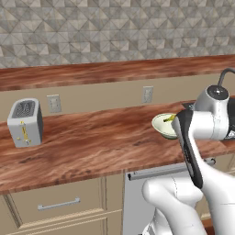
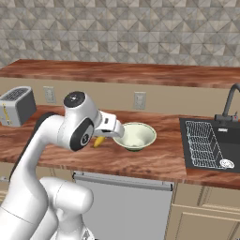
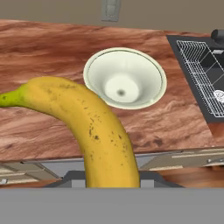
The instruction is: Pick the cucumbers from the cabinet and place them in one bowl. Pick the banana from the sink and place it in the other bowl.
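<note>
On wood-grain counter [image 2: 140, 159]: bowl [image 2: 135, 136], toaster [image 2: 18, 107], sink [image 2: 213, 145].

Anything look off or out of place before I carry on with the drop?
Nothing stands out. The banana is held in the claw, just short of the bowl, which sits upright and empty on the counter. No spills or damage.
</note>
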Tool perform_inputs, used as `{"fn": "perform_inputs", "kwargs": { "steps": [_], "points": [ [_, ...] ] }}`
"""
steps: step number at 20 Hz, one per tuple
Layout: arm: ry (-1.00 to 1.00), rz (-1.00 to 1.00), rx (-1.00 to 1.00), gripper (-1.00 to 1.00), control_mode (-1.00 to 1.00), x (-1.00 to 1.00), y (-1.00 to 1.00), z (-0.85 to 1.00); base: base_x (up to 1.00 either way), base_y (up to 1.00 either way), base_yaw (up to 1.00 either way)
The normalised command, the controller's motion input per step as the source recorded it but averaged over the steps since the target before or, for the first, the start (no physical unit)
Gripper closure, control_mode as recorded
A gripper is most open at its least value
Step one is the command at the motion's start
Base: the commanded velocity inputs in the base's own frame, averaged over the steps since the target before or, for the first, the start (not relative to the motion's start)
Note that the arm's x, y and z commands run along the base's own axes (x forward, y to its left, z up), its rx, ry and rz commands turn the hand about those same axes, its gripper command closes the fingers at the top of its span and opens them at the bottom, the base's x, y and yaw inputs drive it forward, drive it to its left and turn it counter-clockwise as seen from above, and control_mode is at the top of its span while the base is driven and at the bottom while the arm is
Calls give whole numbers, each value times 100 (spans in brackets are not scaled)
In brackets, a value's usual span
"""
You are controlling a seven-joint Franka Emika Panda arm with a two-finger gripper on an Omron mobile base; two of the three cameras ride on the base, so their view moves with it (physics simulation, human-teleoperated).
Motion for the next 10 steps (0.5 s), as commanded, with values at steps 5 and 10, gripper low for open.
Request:
{"fn": "perform_inputs", "kwargs": {
  "steps": [5,10],
  "points": [
    [5,5,0,100,-100,74,-28,0,0,0,0],
    [16,0,-1,100,-100,77,-13,0,0,0,0]
  ]
}}
